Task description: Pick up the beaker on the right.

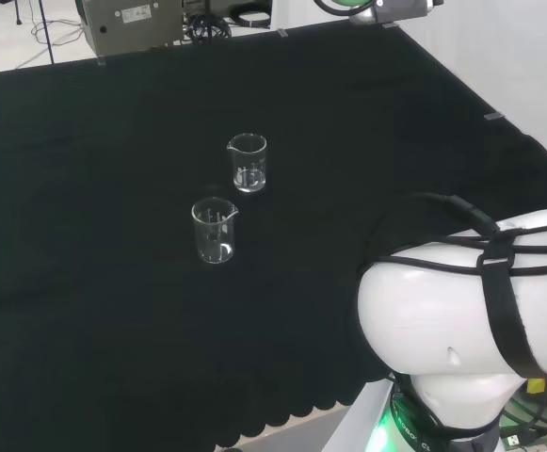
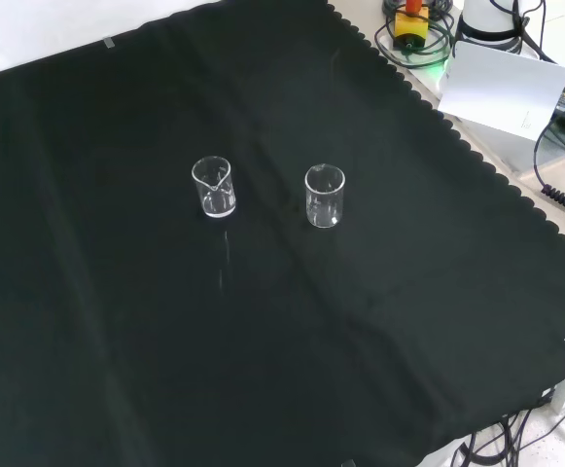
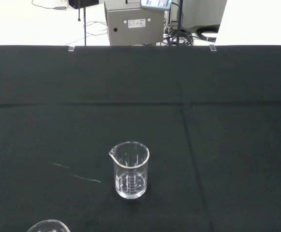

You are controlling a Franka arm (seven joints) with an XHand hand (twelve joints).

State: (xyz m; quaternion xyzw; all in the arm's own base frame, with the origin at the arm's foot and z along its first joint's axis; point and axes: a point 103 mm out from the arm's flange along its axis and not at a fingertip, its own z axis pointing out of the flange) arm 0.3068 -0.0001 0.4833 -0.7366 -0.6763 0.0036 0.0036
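Two small clear glass beakers stand upright and empty on the black cloth, a short gap apart. In the head view one beaker is farther off and slightly right, the other beaker nearer and slightly left. The front view has them side by side: the spouted beaker on the left and the second beaker on the right. The wrist view looks at one beaker from some distance, with the rim of another beaker at the picture's edge. Nothing touches either beaker.
The arm's white link with black cables fills the head view's lower right. A grey box and cables lie beyond the cloth's far edge. The cloth's scalloped edge runs near the arm's base, where a white card stands.
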